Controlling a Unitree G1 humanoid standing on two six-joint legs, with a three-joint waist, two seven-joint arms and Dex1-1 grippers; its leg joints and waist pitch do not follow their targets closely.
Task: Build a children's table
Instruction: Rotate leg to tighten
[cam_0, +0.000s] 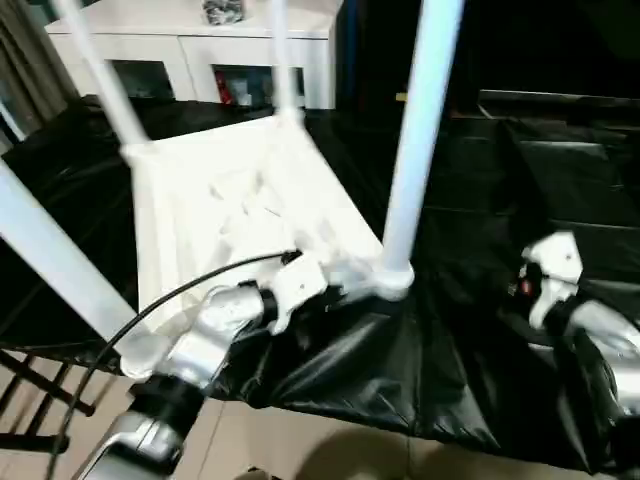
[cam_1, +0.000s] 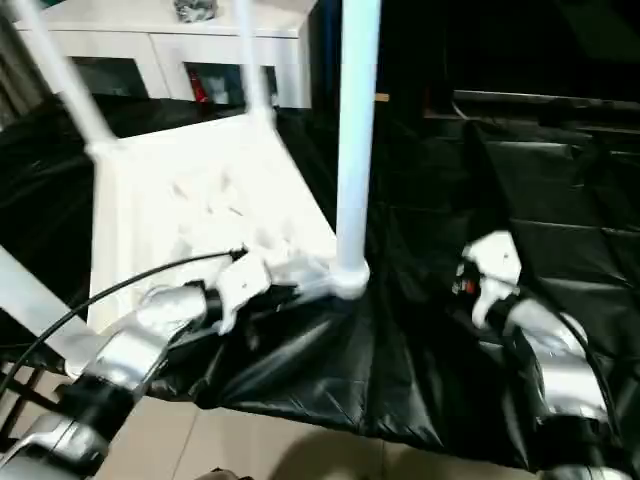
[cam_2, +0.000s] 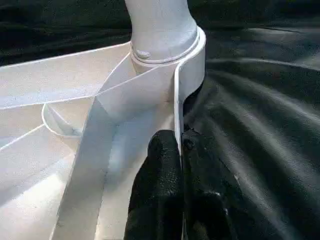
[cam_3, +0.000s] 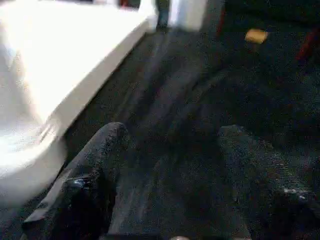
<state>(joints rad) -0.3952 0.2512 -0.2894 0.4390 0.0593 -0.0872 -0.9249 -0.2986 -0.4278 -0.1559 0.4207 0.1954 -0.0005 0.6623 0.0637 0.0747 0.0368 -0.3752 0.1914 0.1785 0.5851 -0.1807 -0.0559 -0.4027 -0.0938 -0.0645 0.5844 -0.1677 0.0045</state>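
The tabletop is seen lying upside down on a black plastic sheet, with its ribbed underside facing up. Four legs are already standing in the corner sockets, and the nearest leg rises close to the middle of the head view. The thin side wall of the tabletop, just beside this leg's socket, is pinched by the left gripper, its fingers pressed together on the rim. The right gripper is held with spread fingers above the sheet, near the same corner but apart from it, and nothing is held in it.

The assembly seems to be nearly finished. For the step in hand, the rim should be kept firmly pinched while the leg is pushed fully into the socket, because the sheet is wrinkled and probably slippery.

The sheet covers the whole work surface. Behind it, a white cabinet is placed against the far side.
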